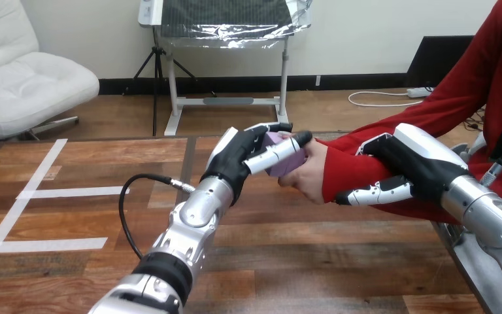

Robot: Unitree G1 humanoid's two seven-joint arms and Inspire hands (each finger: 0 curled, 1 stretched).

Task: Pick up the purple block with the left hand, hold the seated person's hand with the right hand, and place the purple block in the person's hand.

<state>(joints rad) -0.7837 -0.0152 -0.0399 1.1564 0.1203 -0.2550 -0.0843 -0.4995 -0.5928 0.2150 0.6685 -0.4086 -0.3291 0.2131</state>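
Observation:
My left hand (243, 156) is raised over the middle of the table, its thumb and fingers curled round the purple block (284, 159). The block rests against the person's hand (308, 175), which reaches in from the right on a red sleeve and cups it from the far side. Both hands touch the block. My right hand (402, 171) lies over the red sleeve at the forearm, with fingers curled over its top and the thumb stretched along its near side.
The wooden table (301, 248) stretches below the hands, with white tape lines (52, 192) at the left. The person's red-sleeved arm (444, 104) crosses the right side.

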